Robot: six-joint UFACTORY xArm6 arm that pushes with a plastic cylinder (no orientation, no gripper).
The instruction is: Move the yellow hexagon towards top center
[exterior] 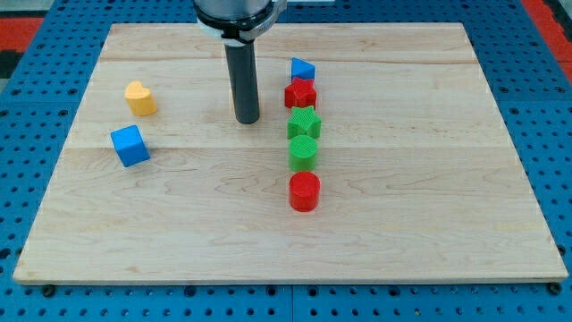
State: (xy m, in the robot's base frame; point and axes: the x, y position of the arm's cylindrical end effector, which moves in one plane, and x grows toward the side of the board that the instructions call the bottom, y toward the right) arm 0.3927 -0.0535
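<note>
No yellow hexagon shows in the camera view. The only yellow block is a heart-shaped one at the view's upper left. My tip rests on the board near top centre, well right of the yellow heart and just left of a column of blocks. The rod stands upright and could hide a small block behind it.
Right of my tip a column runs from top to bottom: blue triangular block, red star, green star, green round block, red cylinder. A blue cube lies below the yellow heart. The wooden board sits on a blue pegboard.
</note>
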